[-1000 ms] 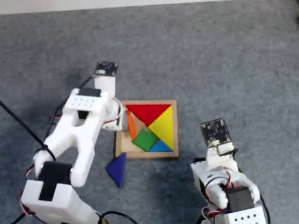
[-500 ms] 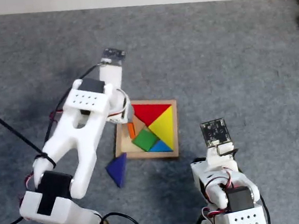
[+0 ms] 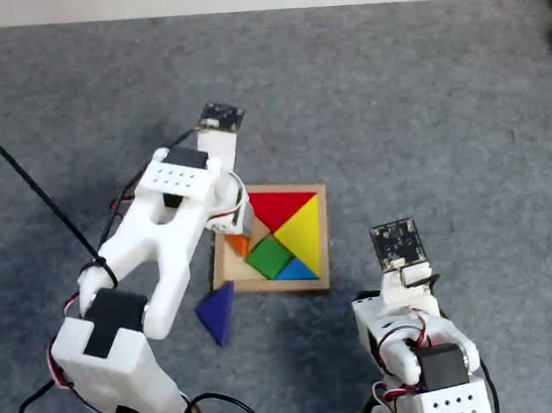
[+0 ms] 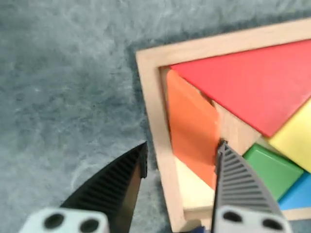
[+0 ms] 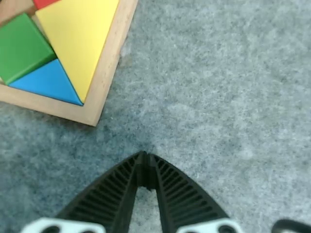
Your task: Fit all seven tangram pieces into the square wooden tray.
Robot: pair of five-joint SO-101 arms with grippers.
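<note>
Long white left arm [image 3: 151, 251] stretched out from the near-left corner of the surface toward its middle, elbow raised, wrist tipped down. Its left claw [image 4: 182, 144] is open and points down, with the black ribbed finger [image 4: 114, 187] and the grey ribbed finger [image 4: 238, 182] spread well apart. Short white right arm [image 3: 417, 350] sits folded low at the near edge, right of centre. Its right claw [image 5: 145, 158] is closed, black ribbed fingertips touching, aimed down at the surface.

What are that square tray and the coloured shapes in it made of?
Tray: pale bare wood, by the grain on its rim. Pieces: probably wood too, under smooth matt paint that hides any grain.
</note>
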